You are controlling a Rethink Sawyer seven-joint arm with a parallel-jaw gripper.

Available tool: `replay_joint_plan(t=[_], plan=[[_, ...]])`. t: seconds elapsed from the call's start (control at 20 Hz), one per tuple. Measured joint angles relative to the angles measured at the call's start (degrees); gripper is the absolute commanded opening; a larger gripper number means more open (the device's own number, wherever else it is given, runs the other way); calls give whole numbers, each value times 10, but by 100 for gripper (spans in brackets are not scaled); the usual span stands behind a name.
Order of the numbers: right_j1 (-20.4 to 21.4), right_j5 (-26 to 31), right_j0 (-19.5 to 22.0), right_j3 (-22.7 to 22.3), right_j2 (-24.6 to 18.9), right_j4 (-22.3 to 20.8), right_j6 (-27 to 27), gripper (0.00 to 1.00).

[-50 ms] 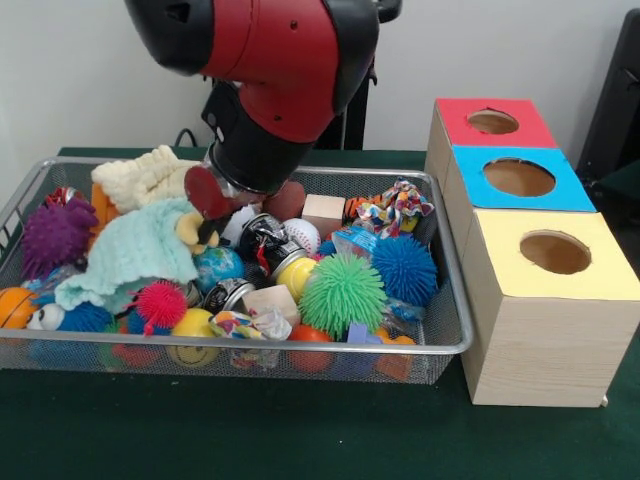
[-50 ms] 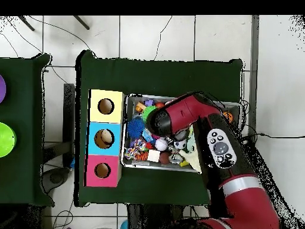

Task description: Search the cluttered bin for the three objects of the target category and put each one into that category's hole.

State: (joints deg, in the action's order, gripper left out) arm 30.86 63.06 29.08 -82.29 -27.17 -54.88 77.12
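We see a wire bin [image 1: 452, 345] full of toys on the tabletop [image 1: 300, 440], three boxes [image 1: 545, 300] with holes in a row just beside it, the arm [image 1: 270, 70] above the bin.

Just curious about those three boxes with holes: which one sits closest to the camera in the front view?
The yellow-topped box. It stands at the front of the row, with the blue-topped box behind it and the red-topped box farthest back.

No words, brand names or numbers can be read anywhere. The one sign is a smiley face drawn on a yellow ball [image 1: 193, 340] at the front wall of the wire bin [image 1: 440, 340].
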Motion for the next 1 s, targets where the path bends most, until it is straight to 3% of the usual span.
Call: replay_joint_plan(t=[0.35, 0.5, 1.0], plan=[[82, 45, 91, -61, -74, 175, -23, 0], [115, 73, 123, -80, -105, 229, -40, 0], [168, 95, 165, -129, -169, 327, -51, 0]])
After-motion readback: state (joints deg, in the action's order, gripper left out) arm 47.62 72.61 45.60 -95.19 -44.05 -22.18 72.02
